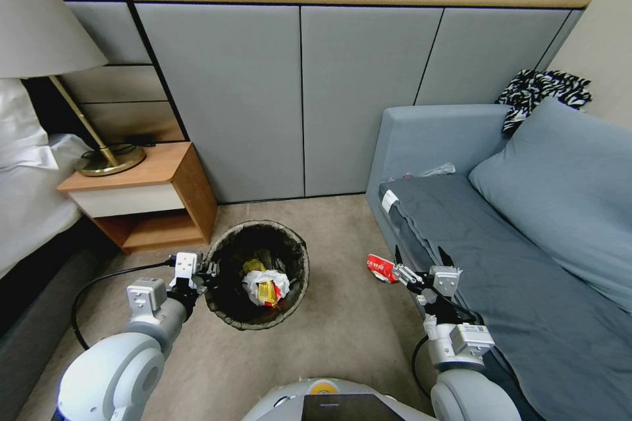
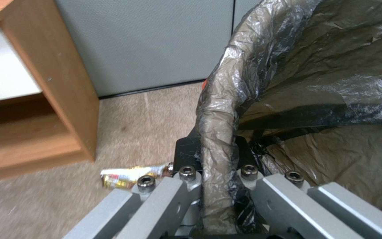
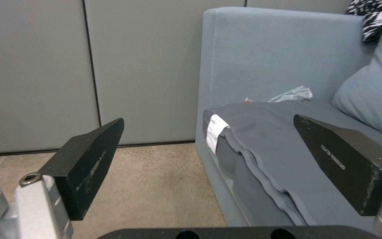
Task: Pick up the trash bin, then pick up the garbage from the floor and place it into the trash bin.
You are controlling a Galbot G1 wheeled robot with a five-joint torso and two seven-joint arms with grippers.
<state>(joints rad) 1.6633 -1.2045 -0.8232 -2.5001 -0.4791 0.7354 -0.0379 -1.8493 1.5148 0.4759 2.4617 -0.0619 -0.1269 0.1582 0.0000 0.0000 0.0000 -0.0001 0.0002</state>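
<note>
Right, the left gripper (image 1: 205, 271) is clamped on the near-left rim of the small round trash bin (image 1: 227, 256), its dark crinkled plastic liner folded over the edge. In the left wrist view the black fingers (image 2: 186, 151) pinch that bagged rim (image 2: 215, 132) from both sides, one outside and one inside; the bin's own wall is hidden under the liner. Whether the bin sits on the beige carpet-like floor (image 1: 342, 316) or hangs just above it, I cannot tell. Inside lies garbage: a crumpled white wrapper with a yellow-and-red packet (image 1: 264, 284), its lower part lost in the dark of the bag.

Over on the right, the right gripper (image 1: 421, 262) hovers beside the near-left corner of the grey-blue fabric sofa (image 1: 526, 263), fingers spread wide with nothing between them. The right wrist view shows its two black wedge-shaped pads (image 3: 89, 159) well apart, framing floor and sofa edge. A red-and-white packet (image 1: 382, 268) lies on the floor just left of that gripper, near the sofa base; the gripper's fingers cover part of it.

Under the left gripper, a shiny gold-and-white wrapper (image 2: 129, 176) lies on the carpet, partly cut off by the grey gripper frame. To the far left stands a wooden bedside table (image 1: 141, 200) with a brass-based lamp (image 1: 108, 159), the shade cropped by the frame edge.
</note>
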